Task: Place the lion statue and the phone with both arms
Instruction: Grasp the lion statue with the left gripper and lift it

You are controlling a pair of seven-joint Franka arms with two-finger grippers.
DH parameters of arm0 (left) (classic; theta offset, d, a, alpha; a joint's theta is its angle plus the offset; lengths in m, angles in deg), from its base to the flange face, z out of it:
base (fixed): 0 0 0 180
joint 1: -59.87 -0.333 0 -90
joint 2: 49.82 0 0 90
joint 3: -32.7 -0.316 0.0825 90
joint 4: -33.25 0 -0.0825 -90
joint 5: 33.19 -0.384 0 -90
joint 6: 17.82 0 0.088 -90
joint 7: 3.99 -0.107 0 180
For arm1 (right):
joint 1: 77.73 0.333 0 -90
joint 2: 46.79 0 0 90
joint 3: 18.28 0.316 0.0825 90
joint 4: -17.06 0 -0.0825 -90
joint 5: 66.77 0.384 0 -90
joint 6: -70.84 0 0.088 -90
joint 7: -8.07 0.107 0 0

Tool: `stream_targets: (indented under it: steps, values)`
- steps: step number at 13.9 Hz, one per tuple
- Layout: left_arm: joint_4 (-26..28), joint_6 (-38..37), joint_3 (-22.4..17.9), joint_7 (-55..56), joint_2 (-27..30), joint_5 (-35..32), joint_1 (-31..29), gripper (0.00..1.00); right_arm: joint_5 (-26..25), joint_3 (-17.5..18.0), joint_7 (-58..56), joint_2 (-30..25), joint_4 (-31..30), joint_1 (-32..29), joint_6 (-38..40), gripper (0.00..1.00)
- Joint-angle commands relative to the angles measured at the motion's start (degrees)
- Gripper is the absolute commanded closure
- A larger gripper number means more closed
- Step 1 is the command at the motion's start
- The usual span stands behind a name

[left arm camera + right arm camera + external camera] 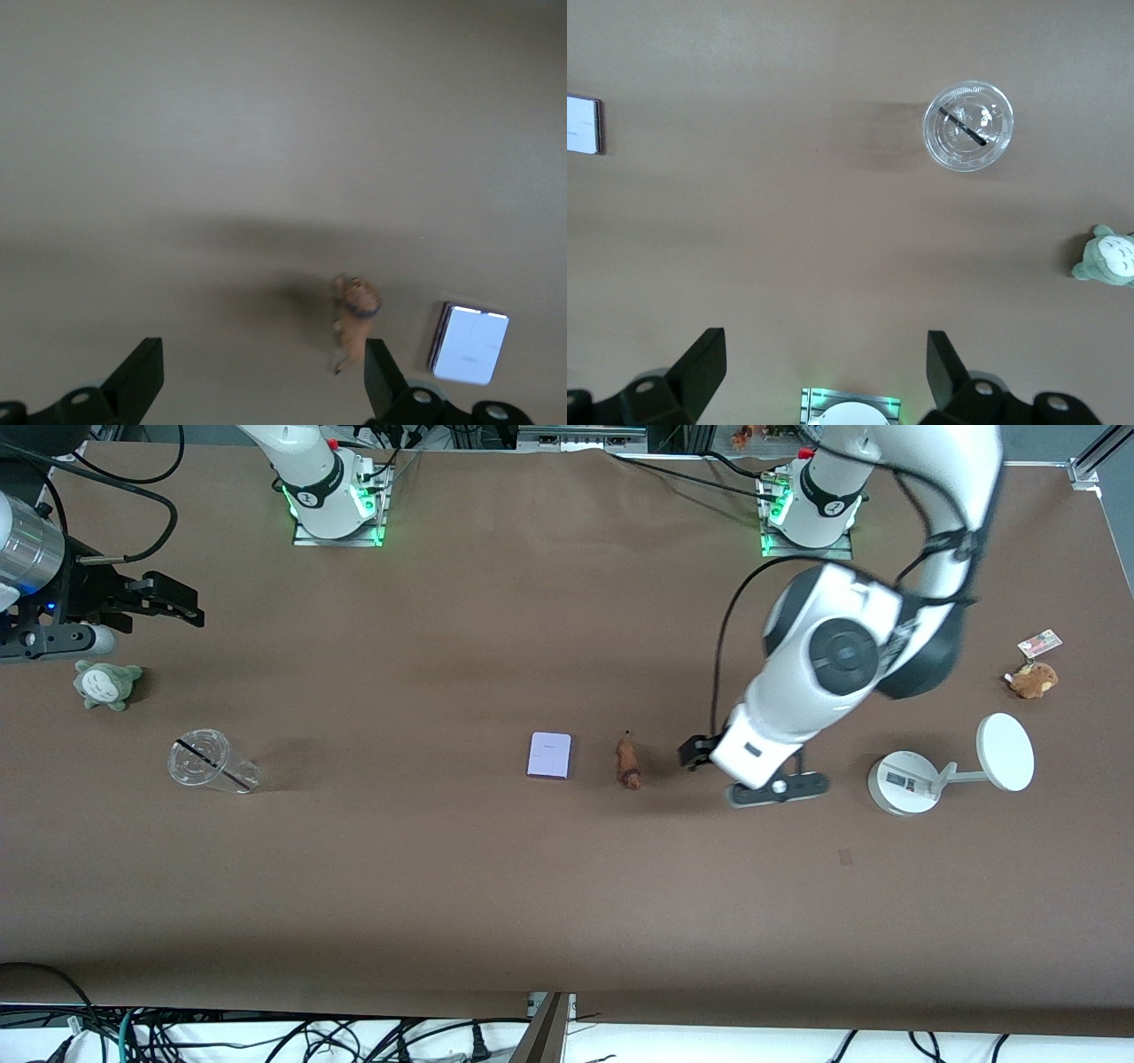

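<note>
- My left pincer hangs wide over the bench, lion statue by one finger, phone just past it
- My right pincer waits wide, empty

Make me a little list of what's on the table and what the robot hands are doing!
lion statue: lying on the table, beside the phone, toward the left arm's end
phone: flat, mid-table
left gripper: open, empty, well above the table beside the lion statue
right gripper: open, empty, waiting at its end of the table
grey-green plush: close to the right gripper
clear cup: standing upright, with a straw
white stand: lying at the left arm's end
brown plush: has a card tag
</note>
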Motion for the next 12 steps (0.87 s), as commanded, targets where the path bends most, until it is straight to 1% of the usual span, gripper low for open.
stream_targets:
  steps: [1,3,4,6,7,10,12]
  values:
    - [-1.13,5.52,-0.83,1.36,-4.97,-0.23,2.78,0.0,-0.94,0.06,-0.07,0.54,1.37,0.17,0.79,0.0]
    - [-1.04,9.3,-0.91,4.87,-7.78,-0.75,4.8,0.0,-0.94,0.06,-0.07,0.54,1.37,0.17,0.88,0.0]
    - [-1.04,10.36,-0.91,6.71,-8.93,-2.76,5.85,0.0,-0.94,0.06,-0.16,0.54,1.37,0.0,0.88,0.0]
    - [-0.86,11.42,-0.74,11.02,-10.25,-7.15,7.61,0.0,-0.94,0.06,-0.16,0.54,1.37,0.17,0.88,0.0]
    - [-0.6,11.51,-0.74,12.08,-10.78,-8.3,8.4,0.0,-0.94,0.06,-0.16,0.54,1.37,0.17,0.88,0.0]
    - [1.42,14.67,-0.74,14.55,-11.39,-9.02,10.16,0.0,-0.94,-0.03,-0.25,0.54,1.37,0.0,0.88,0.0]
    - [1.69,15.82,-0.74,15.08,-12.8,-11.81,10.87,0.0,-0.94,-0.03,-0.25,0.72,1.37,0.0,0.88,0.0]
